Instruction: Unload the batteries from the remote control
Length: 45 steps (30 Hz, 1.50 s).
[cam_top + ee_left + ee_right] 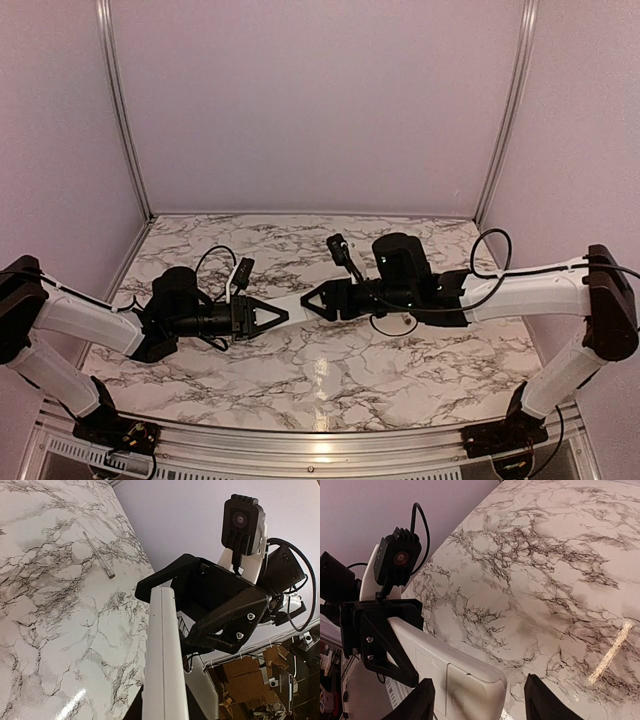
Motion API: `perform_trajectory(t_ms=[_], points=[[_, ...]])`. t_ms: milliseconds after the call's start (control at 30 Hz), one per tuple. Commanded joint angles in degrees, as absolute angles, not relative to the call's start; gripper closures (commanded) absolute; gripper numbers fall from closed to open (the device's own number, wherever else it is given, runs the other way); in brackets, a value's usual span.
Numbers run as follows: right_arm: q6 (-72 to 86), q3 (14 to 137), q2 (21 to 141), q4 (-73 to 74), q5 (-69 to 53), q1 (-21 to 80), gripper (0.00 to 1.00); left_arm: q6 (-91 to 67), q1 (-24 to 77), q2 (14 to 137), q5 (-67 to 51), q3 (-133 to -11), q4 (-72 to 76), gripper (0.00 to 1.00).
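Observation:
The white remote control [296, 306] hangs in the air between my two grippers, above the middle of the marble table [320, 380]. My left gripper [281, 315] is shut on its one end; in the left wrist view the remote [162, 655] runs up edge-on from my left gripper [162, 711]. My right gripper [308, 298] is open around the other end. In the right wrist view the remote's back [465, 685], with a closed cover panel, lies between the spread fingers of my right gripper [480, 702], nearer the left finger [420, 702]. No batteries show.
A long thin pale rod [99, 555] lies on the table towards the back; it also shows in the right wrist view [610, 652]. Purple walls enclose the table on three sides. Cardboard clutter [250, 680] lies beyond the table edge.

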<state>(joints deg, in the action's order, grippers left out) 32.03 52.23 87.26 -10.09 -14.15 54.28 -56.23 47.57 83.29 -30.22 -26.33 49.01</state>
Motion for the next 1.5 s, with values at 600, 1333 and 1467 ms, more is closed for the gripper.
perform_trajectory(t_ms=[600,1333,1467], points=[[33.4,54.8,90.4,-12.0,-16.5,55.0,0.62,-55.6,47.5,84.6,-30.3,-28.4,49.7,1.0],[33.9,54.0,91.1,-12.9,-17.6,55.0,0.68,-55.3,47.5,84.6,-30.4,-28.4,49.7,1.0],[33.9,53.7,90.7,-12.8,-17.8,55.0,0.72,-55.2,47.5,84.5,-30.4,-28.5,49.7,1.0]])
